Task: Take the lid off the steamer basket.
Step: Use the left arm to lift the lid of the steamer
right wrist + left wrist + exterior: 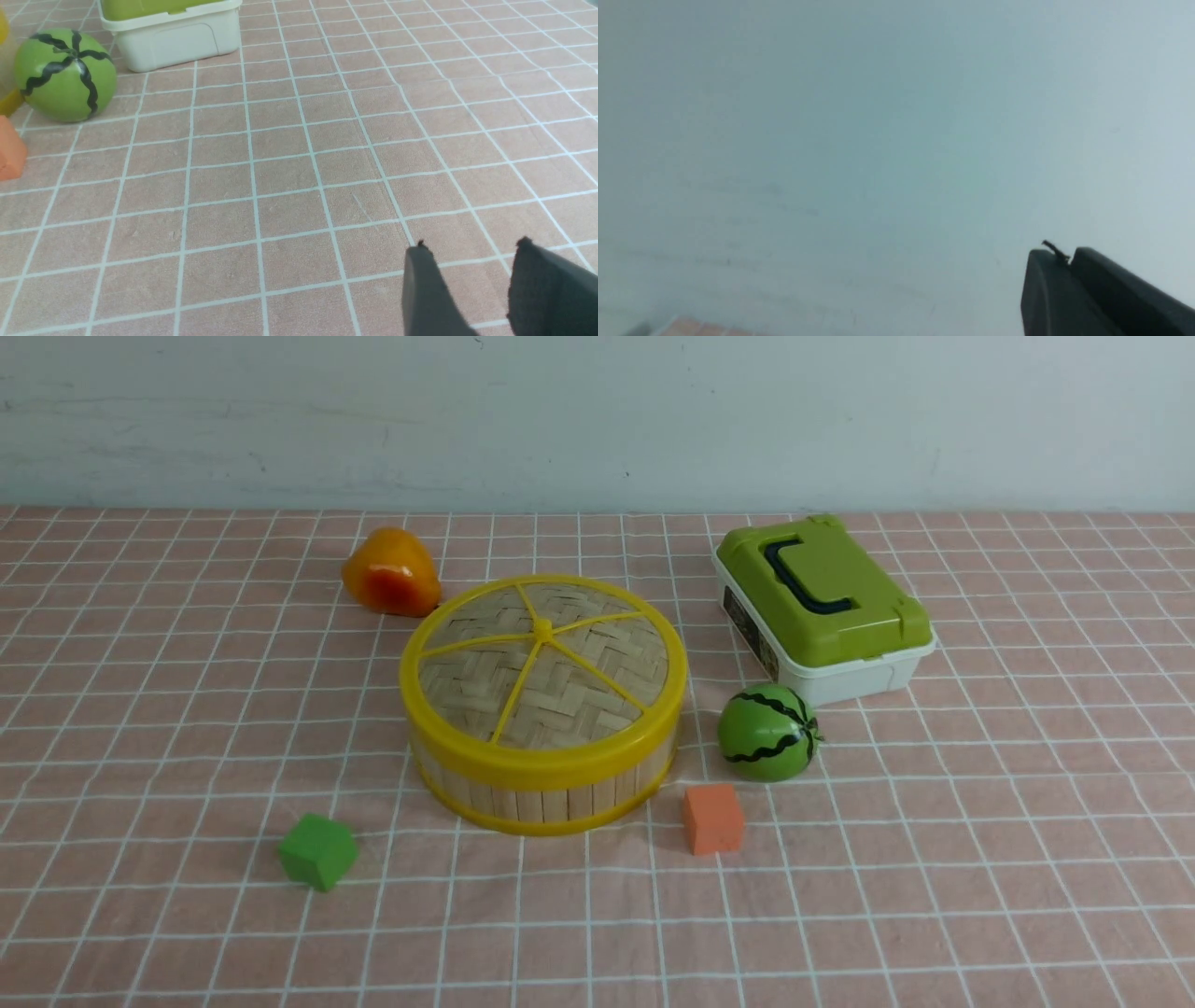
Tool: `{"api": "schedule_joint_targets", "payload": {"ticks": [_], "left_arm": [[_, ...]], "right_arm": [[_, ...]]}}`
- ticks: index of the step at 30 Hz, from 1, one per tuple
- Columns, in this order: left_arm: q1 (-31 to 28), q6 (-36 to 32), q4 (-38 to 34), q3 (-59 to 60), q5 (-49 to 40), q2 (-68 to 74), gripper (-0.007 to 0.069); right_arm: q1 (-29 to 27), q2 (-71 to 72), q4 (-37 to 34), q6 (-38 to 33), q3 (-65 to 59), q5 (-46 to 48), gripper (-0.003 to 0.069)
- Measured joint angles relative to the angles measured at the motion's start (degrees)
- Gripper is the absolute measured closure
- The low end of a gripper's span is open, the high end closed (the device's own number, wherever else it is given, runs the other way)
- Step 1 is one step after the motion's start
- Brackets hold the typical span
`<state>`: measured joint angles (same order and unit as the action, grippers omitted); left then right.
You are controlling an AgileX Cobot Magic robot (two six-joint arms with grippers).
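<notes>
One bamboo lid [597, 683] caps one steamer basket [541, 803], left of the green-lidded box [822, 607], likely to keep it covered. The left gripper [1069, 266] has its fingers nearly together; the right gripper [472, 252] stands parted, empty. I count two cubes, one green [318, 852], one orange [714, 819].

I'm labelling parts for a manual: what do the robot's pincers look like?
Left pincer: dark grey, blunt-ended fingers, with a thin black pointed bit at the tip. Right pincer: two dark grey, narrow fingers, each with a small dark nub at its tip. No cables or markings show; the arms are out of view.
</notes>
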<state>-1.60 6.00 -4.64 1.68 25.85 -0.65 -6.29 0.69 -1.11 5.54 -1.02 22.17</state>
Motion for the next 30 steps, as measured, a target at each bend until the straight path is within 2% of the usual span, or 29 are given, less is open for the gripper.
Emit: {"api": "schedule_joint_targets", "payload": {"ticks": [3, 6, 10, 12, 13, 14, 16, 17, 20, 23, 27, 30], "left_arm": [[0.0, 0.3, -1.0, 0.0, 6.1, 0.0, 0.0566], [0.0, 3.7, -3.4, -0.2, 13.3, 0.0, 0.0565], [0.0, 7.2, -4.6, -5.4, 10.7, 0.0, 0.0587], [0.0, 7.0, -4.7, -14.6, 1.4, 2.2, 0.0637], [0.0, 6.9, -4.7, -14.6, 0.6, 2.2, 0.0637], [0.0, 6.0, -4.7, -21.7, -6.7, 6.6, 0.0637], [0.0, 5.3, -4.6, -24.9, -11.5, 9.4, 0.0637], [0.0, 4.8, -4.6, -30.2, -17.8, 15.1, 0.0637], [0.0, 4.8, -5.1, -36.7, -28.1, 24.7, 0.0637], [0.0, 5.7, -6.1, -40.1, -33.4, 33.6, 0.0637], [0.0, 6.8, -10.9, -43.3, -37.1, 47.8, 0.0637], [1.3, 4.0, -14.7, -47.5, -43.2, 56.7, 0.0637]], "right_arm": [[0.0, 0.0, 0.0, 0.0, 0.0, 0.0, 0.0418], [0.0, 0.0, 0.0, 0.0, 0.0, 0.0, 0.0418], [0.0, 0.0, 0.0, 0.0, 0.0, 0.0, 0.0418], [0.0, 0.0, 0.0, 0.0, 0.0, 0.0, 0.0418], [0.0, 0.0, 0.0, 0.0, 0.0, 0.0, 0.0418], [0.0, 0.0, 0.0, 0.0, 0.0, 0.0, 0.0418], [0.0, 0.0, 0.0, 0.0, 0.0, 0.0, 0.0418], [0.0, 0.0, 0.0, 0.0, 0.0, 0.0, 0.0418], [0.0, 0.0, 0.0, 0.0, 0.0, 0.0, 0.0418], [0.0, 0.0, 0.0, 0.0, 0.0, 0.0, 0.0418], [0.0, 0.0, 0.0, 0.0, 0.0, 0.0, 0.0418], [0.0, 0.0, 0.0, 0.0, 0.0, 0.0, 0.0418]]}}
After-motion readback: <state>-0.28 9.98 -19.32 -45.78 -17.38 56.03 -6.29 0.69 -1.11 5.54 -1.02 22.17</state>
